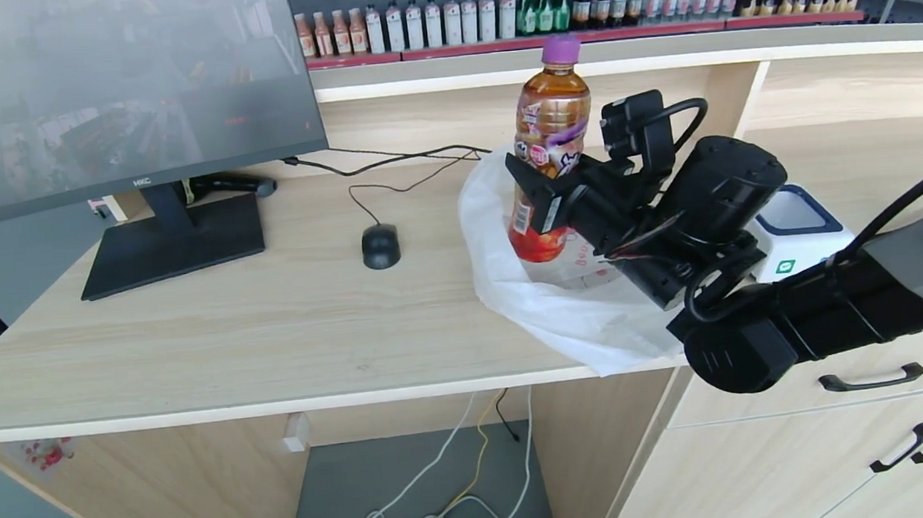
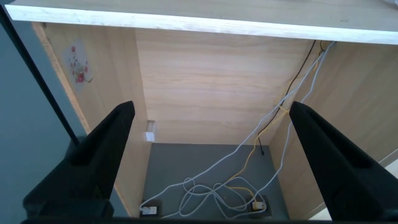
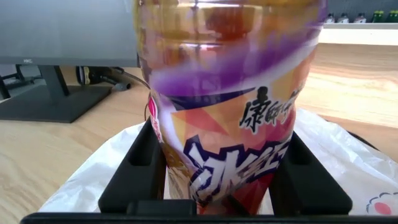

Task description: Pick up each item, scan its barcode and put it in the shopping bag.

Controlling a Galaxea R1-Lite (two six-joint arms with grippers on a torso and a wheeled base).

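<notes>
Right jaws clench the upright bottle [image 1: 553, 120] mid-body, seemingly over the shopping bag [image 1: 496, 277]; left jaws gape apart.

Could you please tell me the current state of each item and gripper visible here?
Bottle: upright, capped, held over the shopping bag.
Right gripper: shut on the bottle.
Left gripper: open, empty, below the counter.
Shopping bag: open, lying on the counter.
Monitor: screen dark.
Drawers: closed.
</notes>
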